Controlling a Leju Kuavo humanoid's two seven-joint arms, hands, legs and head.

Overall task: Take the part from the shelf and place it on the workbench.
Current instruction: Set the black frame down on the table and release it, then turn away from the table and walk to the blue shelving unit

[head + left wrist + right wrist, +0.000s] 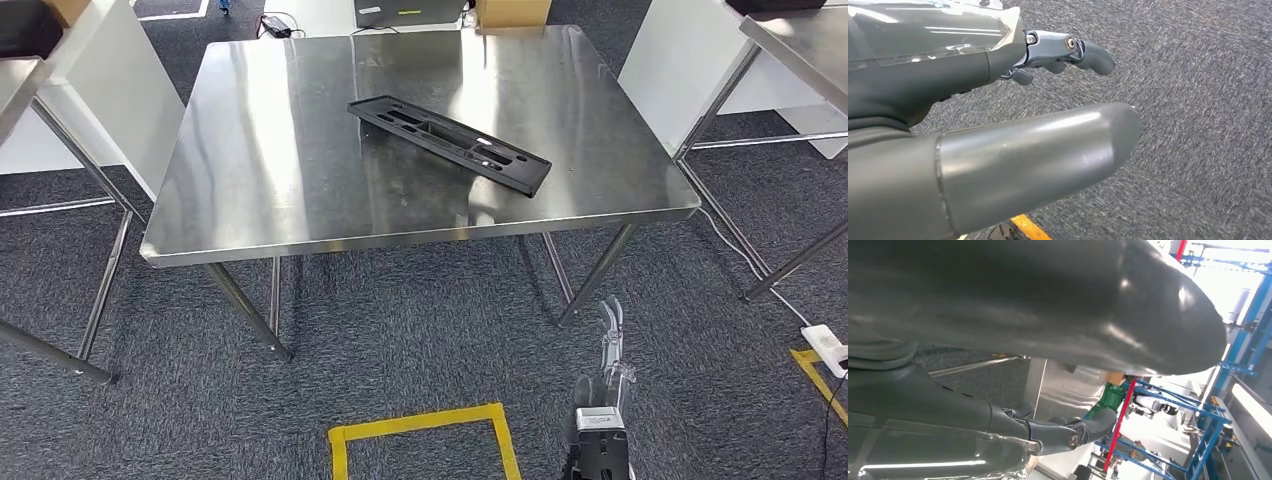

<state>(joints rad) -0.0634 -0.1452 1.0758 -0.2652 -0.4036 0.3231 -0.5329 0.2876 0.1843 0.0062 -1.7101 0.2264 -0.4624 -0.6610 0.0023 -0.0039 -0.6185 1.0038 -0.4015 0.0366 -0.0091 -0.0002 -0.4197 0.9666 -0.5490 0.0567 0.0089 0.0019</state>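
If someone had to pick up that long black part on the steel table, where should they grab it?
Probably near one end of the black part, from above. It lies flat and slanting on the workbench, long and narrow, so fingers can span its width; the near-right end sits closest to the table's front edge.

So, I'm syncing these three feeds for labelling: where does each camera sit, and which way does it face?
Head view: high on the body, looking forward and down at the steel workbench with the black part on it; the right hand hangs low over grey carpet.
Left wrist view: behind the left hand, looking down at carpet and a strip of yellow tape.
Right wrist view: behind the right hand, looking outward at blue racking.
Shared: head and left wrist views both show grey carpet with yellow tape.
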